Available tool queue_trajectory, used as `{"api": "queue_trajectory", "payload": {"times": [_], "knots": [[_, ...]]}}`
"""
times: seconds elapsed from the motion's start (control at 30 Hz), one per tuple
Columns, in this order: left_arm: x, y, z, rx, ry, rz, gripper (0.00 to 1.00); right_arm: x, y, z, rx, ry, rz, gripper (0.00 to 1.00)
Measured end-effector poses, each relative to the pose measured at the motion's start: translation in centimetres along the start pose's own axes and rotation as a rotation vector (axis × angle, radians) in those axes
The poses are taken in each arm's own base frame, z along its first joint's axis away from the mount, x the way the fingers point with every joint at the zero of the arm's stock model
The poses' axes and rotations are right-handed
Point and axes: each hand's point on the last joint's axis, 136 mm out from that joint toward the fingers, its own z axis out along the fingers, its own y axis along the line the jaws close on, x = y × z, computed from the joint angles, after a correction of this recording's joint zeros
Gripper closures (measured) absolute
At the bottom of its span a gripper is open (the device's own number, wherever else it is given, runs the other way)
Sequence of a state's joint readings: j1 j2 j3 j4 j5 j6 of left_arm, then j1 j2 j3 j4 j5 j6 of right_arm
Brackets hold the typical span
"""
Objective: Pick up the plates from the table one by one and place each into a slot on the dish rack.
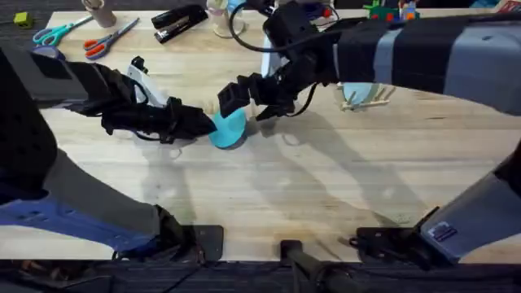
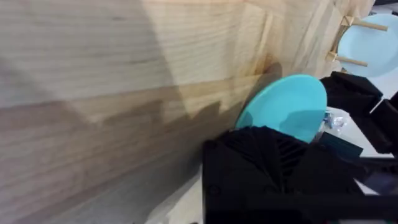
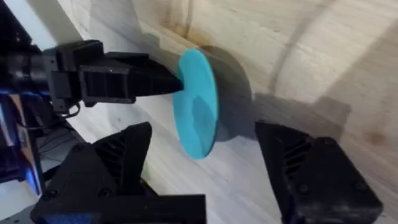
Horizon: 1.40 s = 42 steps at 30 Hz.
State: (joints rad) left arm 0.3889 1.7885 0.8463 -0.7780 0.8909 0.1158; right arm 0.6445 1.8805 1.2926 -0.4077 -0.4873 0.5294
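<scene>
1. Turquoise plate point(image 1: 229, 129) stands on edge near the middle of the wooden counter point(image 1: 326, 187), tilted, with its lower rim resting on the wood.
2. At the far left edge of the counter lie teal-handled scissors point(image 1: 50, 32) and orange-handled scissors point(image 1: 107, 38), with a black stapler point(image 1: 179, 21) further along the back.
3. The left gripper point(image 1: 205, 122) reaches in from the left; its black fingers point(image 3: 140, 79) are clamped on the left rim of the turquoise plate point(image 3: 198, 103), holding it upright.
4. In the left wrist view the same plate point(image 2: 283, 107) leans up from the counter just past the dark fingers.
5. The right gripper point(image 1: 244, 98) hangs just behind and to the right of the plate; its fingers point(image 3: 308, 168) are spread wide, one on each side of the plate's edge, not touching it.
6. Further right, near the back of the counter, the dish rack point(image 1: 365, 99) holds a paler blue plate point(image 2: 373, 43) between its wooden dowels.
</scene>
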Motion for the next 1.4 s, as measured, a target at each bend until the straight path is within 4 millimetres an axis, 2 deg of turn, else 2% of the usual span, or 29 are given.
{"api": "queue_trajectory", "payload": {"times": [0.47, 0.67, 0.9, 0.97, 1.03, 1.2, 1.27, 1.33, 1.4], "knots": [[0.0, 0.0, 0.0, 0.0, 0.0, 0.0, 0.96, -0.8, 1.4, 0.7, -0.038, -0.038, 0.036, 0.007], [0.0, 0.0, 0.0, 0.0, 0.0, 0.0, 0.961, 0.2, 0.5, 3.0, -0.019, 0.011, 0.077, 0.007], [0.0, 0.0, 0.0, 0.0, 0.0, 0.0, 0.961, 0.1, 0.7, 2.9, -0.025, 0.007, 0.078, 0.011], [0.0, 0.0, 0.0, 0.0, 0.0, 0.0, 0.961, 0.1, 0.7, 2.9, -0.025, 0.007, 0.08, 0.044], [0.0, 0.0, 0.0, 0.0, 0.0, 0.0, 0.961, 0.2, 0.7, 2.9, -0.025, 0.009, 0.08, 0.124], [0.0, 0.0, 0.0, 0.0, 0.0, 0.0, 0.961, 0.2, 0.7, 2.9, -0.025, 0.009, 0.084, 0.43], [0.0, 0.0, 0.0, 0.0, 0.0, 0.0, 0.961, 0.2, 0.7, 2.9, -0.025, 0.009, 0.087, 0.602], [0.0, 0.0, 0.0, 0.001, -0.001, 0.0, 0.961, 0.2, 0.6, 2.9, -0.017, 0.009, 0.09, 0.882], [0.0, 0.0, -0.1, 0.004, -0.002, -0.003, 0.961, 0.1, 0.6, 2.8, -0.032, 0.01, 0.099, 0.961]]}}
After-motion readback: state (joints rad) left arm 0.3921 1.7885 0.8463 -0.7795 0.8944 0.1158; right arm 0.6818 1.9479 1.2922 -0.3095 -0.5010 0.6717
